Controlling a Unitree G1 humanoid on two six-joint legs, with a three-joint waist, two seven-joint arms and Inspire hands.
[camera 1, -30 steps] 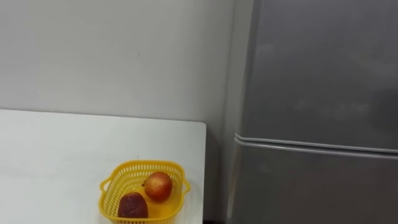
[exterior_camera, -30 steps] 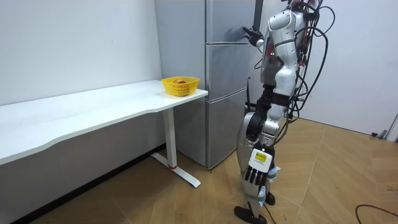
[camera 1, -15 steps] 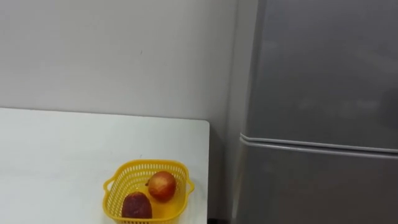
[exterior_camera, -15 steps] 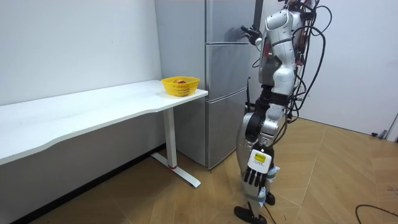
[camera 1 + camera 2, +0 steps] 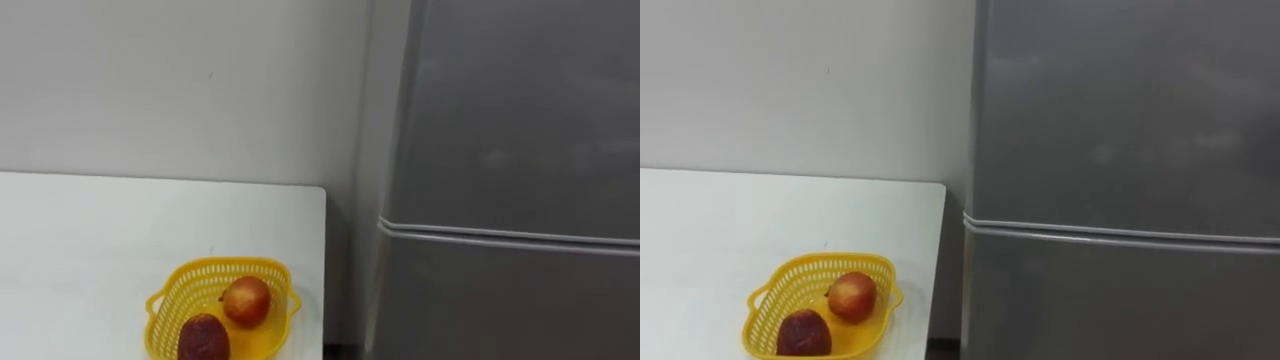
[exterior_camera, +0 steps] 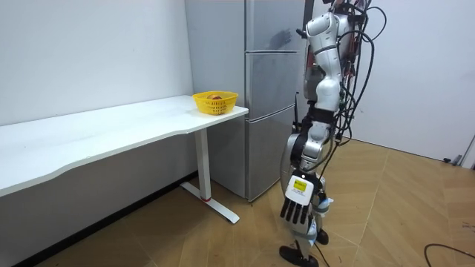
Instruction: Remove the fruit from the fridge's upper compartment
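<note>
Fridge [image 5: 510,130] upright, right of table [image 5: 90,250], upper door shut, facing robot. Left hand [image 6: 296,211] hangs low, fingers straight down, empty. Fruit basket [image 5: 215,266] at table's right end.

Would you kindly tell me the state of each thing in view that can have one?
Tall grey metal fridge: upper and lower doors both shut.
Yellow plastic mesh basket: upright on the white table, holding two reddish round fruits.
Robot's left hand: open, empty, hanging by its leg.
</note>
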